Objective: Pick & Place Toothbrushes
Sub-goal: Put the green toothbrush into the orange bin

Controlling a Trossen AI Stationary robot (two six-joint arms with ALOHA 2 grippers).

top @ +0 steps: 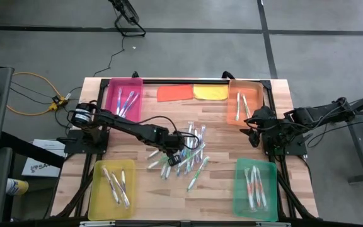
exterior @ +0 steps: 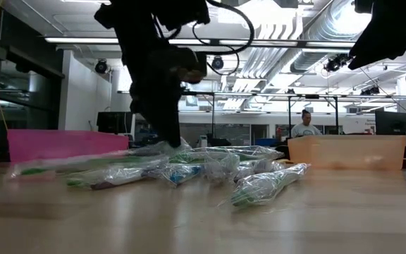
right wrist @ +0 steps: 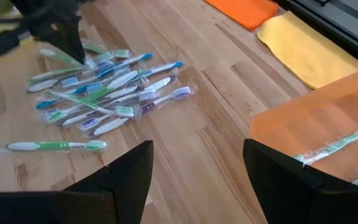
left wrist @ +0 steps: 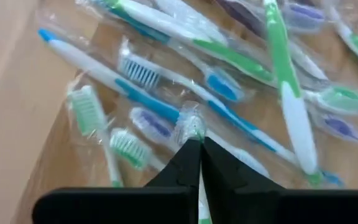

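At the middle of the wooden table [top: 144,189], the left pincer [top: 174,156] reaches down into the loose heap of wrapped plastic toothbrushes [top: 184,154], white mixed with green, blue and purple, its two dark fingers [left wrist: 188,163] pressed together with clear wrapper and a green-and-white handle showing at their tips. Around that pincer the rest of the heap fans out, one green-handled brush [right wrist: 55,146] lying just apart from it. Well away from the heap, the right pincer [right wrist: 197,168] hangs with fingers spread beside the translucent orange plastic tray [right wrist: 316,134], which holds a few wrapped brushes.
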